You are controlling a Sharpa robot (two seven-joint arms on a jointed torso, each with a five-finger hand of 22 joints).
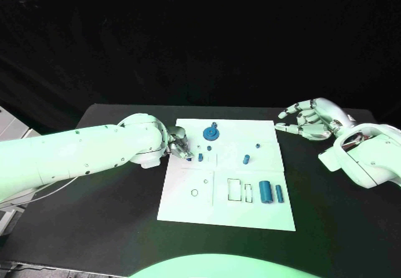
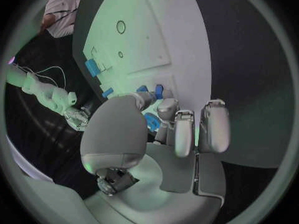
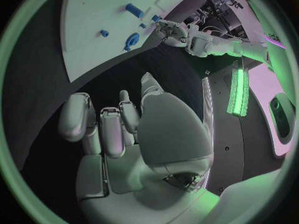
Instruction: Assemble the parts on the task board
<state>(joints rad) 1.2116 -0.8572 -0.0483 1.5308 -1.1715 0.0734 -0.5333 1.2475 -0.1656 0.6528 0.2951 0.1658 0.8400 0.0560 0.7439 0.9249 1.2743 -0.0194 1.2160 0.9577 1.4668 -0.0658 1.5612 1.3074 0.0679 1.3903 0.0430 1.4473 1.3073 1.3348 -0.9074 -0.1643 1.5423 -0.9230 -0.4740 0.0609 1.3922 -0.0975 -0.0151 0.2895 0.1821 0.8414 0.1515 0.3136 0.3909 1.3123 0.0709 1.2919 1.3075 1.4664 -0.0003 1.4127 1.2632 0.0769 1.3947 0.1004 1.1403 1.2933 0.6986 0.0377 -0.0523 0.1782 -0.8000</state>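
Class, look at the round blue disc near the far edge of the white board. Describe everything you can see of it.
The disc is a flat, round blue part, plastic by its look, with a small knob rising from its middle. It lies flat on the board, near the far edge and left of centre. Nothing grips it: the left hand is close beside it at the board's left edge, and the right hand hovers off the board's far right corner.

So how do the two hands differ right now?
The left hand is at the board's left edge, fingers by small blue parts; the right hand is over bare table, beyond the board's far right corner, holding nothing. Both are silver, on white arms.
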